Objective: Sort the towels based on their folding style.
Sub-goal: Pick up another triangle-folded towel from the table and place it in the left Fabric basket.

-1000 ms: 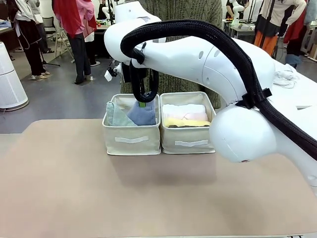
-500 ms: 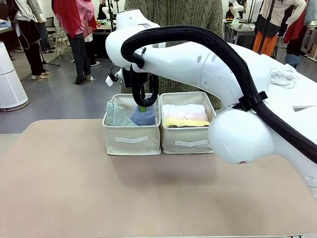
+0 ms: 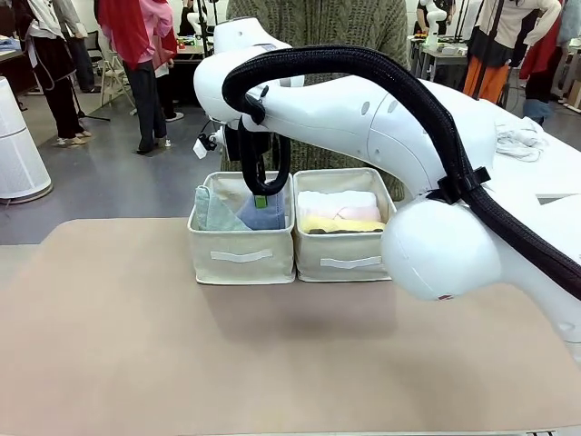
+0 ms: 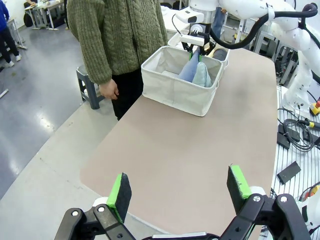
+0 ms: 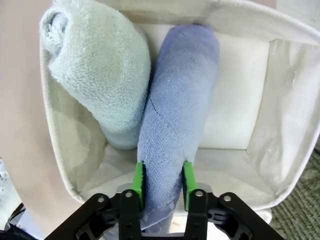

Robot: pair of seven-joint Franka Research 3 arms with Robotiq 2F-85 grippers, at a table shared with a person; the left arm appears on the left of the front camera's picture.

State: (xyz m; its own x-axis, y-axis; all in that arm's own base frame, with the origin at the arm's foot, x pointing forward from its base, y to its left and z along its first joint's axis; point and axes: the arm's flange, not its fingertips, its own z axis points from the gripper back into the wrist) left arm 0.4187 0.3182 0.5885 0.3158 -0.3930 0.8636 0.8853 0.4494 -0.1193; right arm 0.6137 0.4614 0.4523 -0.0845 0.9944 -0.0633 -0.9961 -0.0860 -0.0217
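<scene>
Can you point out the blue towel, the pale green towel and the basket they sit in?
blue towel [image 5: 175, 115], right wrist view, mid-length.
pale green towel [image 5: 100, 65], right wrist view, upper side.
basket [image 3: 241, 257], front view, front wall.

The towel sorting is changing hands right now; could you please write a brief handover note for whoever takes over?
Right end effector: pads against the blue cone towel, lowered into the left bin beside the pale green cone towel.
Left end effector: open, empty, above the near table edge.
Right bin: white, pink and yellow towels.
Left: release the blue towel, withdraw.
</scene>
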